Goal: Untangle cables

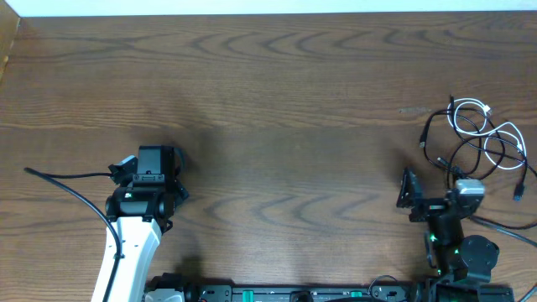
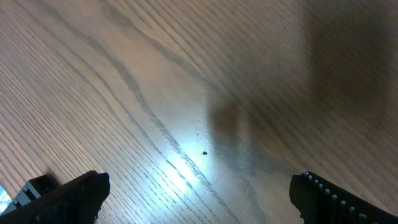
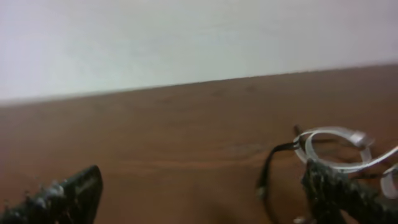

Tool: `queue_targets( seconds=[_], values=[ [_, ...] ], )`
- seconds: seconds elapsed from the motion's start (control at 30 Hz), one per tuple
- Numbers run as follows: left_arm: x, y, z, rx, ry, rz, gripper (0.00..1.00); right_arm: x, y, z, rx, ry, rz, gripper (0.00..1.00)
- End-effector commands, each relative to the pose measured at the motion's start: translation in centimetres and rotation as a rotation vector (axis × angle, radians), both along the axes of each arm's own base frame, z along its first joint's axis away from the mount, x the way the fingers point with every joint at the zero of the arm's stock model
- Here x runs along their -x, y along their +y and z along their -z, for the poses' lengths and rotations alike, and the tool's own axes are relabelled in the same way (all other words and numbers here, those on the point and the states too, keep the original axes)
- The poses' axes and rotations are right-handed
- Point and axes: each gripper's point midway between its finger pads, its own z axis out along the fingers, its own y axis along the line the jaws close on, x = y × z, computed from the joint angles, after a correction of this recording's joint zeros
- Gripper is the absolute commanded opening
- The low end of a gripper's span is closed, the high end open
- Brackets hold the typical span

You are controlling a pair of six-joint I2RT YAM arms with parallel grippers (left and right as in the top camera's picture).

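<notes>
- Table (image 1: 277, 101): brown wood grain, seen from overhead, with both arms at the near edge.
- Cables (image 1: 482, 143): one loose tangle on the table's right side, near the right edge and just beyond the right arm. The loops overlap one another.
- White cable (image 3: 359, 138): curls through the top of the tangle. The right wrist view shows it as a flat pale loop lying on the wood.
- Black cable (image 3: 266, 171): runs from the white loop down to the left and ends in a small plug.
- Right gripper (image 3: 205, 199): fingers spread wide with nothing between them. It is raised over the table, facing the pale wall (image 3: 186, 37).
- Its right finger (image 3: 348, 196) overlaps the tangle's near edge in the wrist view. The view is blurred, so it may be touching or only in front; I cannot tell which.
- Left gripper (image 2: 199, 199): jaws wide apart, holding nothing. It points down at bare wood on the table's left side, well apart from the cables.
- A small dark speck (image 2: 205, 152) lies on the wood ahead of the left fingers.
</notes>
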Motion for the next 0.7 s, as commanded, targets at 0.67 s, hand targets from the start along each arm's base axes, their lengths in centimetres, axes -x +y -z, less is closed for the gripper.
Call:
queue_targets(
  seconds=[0.67],
  values=[
    [-0.01,0.40,-0.30,-0.018,-0.006,-0.017,0.98,0.05,0.18,-0.02,0.481,-0.042,-0.039,0.99]
  ],
)
